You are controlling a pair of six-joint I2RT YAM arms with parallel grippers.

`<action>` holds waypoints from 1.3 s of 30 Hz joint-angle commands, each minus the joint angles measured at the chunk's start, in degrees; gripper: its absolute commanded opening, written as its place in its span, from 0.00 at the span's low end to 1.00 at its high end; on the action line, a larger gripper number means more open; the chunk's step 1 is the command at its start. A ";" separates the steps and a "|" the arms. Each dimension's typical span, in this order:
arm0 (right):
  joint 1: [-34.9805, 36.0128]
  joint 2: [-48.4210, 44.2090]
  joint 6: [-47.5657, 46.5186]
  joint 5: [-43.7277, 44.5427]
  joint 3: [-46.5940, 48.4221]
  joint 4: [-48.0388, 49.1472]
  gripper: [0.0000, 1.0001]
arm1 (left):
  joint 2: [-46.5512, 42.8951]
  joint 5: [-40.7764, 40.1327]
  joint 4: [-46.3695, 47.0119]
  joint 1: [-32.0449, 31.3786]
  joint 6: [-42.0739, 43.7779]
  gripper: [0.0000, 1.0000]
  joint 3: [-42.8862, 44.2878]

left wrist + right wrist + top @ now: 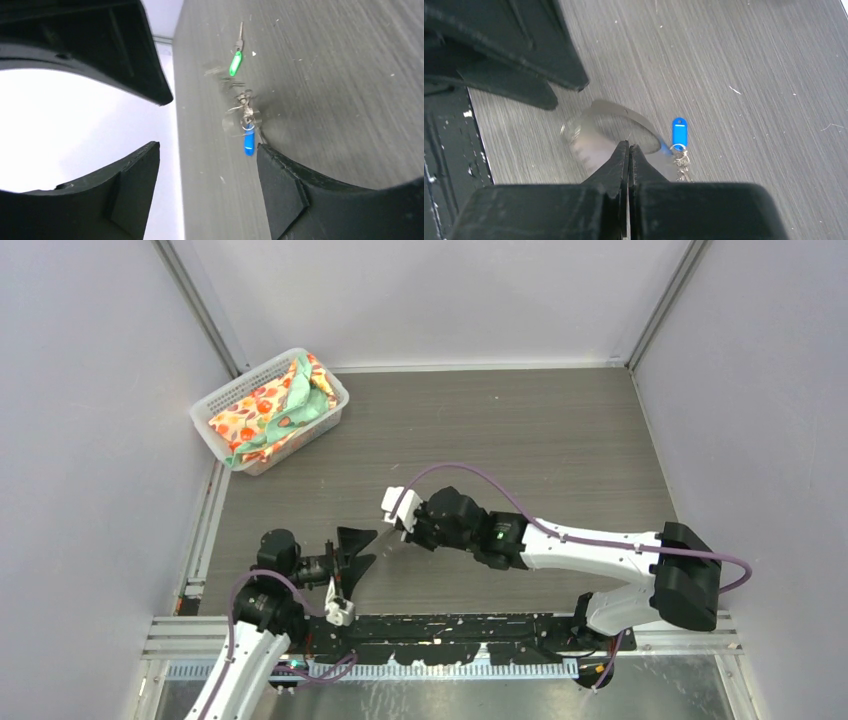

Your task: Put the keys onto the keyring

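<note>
Keyring point(596, 131) — blurred silvery loop near the table's point(749, 75) front edge, pinched at the right gripper's point(628, 146) tip, jaws together on the wire, prob. to steady it. Blue key point(679, 132) sits just beside, green key point(235, 64) farther along. Left gripper point(362, 548) hovers near, jaws apart — ready to grab.

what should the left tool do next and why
Probably ease the open left tool to the keyring at the right tool's tip and close on it. The shut right tool seems to pinch the keyring, with the blue-tagged key beside it, and both keys look left to fetch.
</note>
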 commanded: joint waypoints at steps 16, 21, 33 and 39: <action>-5.42 -2.00 2.88 -11.57 -4.45 -4.89 0.44 | 18.05 5.98 -18.37 -0.18 11.66 0.60 12.73; -4.71 -1.13 -3.82 -13.93 -9.66 -6.57 0.71 | 19.51 5.92 -21.43 0.04 16.67 0.56 12.98; -4.80 11.31 -12.46 -11.31 -4.87 -2.95 0.67 | 10.10 2.51 -17.67 0.04 9.13 0.54 9.81; -4.80 12.82 -12.68 -10.79 -2.84 -2.27 0.59 | 7.76 2.53 -19.96 0.04 8.49 0.54 8.93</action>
